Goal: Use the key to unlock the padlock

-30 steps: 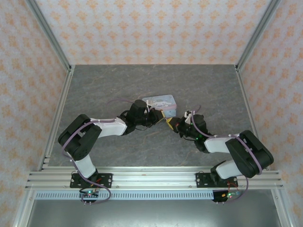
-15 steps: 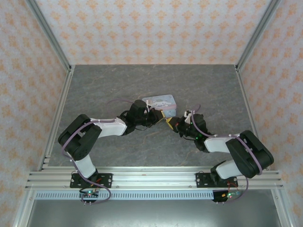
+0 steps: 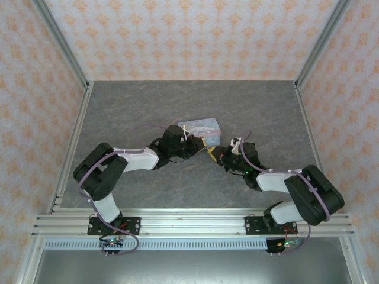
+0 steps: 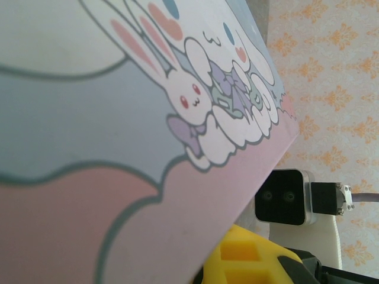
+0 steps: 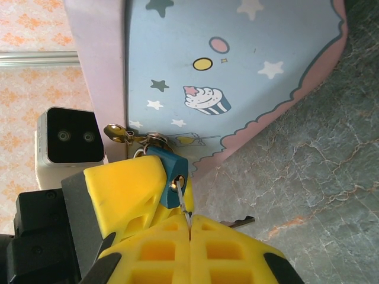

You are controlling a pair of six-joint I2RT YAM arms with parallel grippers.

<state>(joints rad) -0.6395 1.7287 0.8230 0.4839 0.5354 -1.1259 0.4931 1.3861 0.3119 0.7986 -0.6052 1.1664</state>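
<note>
Hugging tin (image 5: 237,71): padlock (image 5: 172,171) (key (image 5: 184,203) perhaps inserted).

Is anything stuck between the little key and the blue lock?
No, nothing visible. The slim grey metal key, pinched in the right claw, has its tip at the keyhole of the tiny dark blue-teal padlock. The left claw has its yellow finger at the padlock's side, not in the key's path.

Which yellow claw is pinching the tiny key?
The right gripper, at the bottom of the right wrist view: it is shut on the thin key poking at the blue padlock. The left gripper sits beside the padlock instead.
</note>
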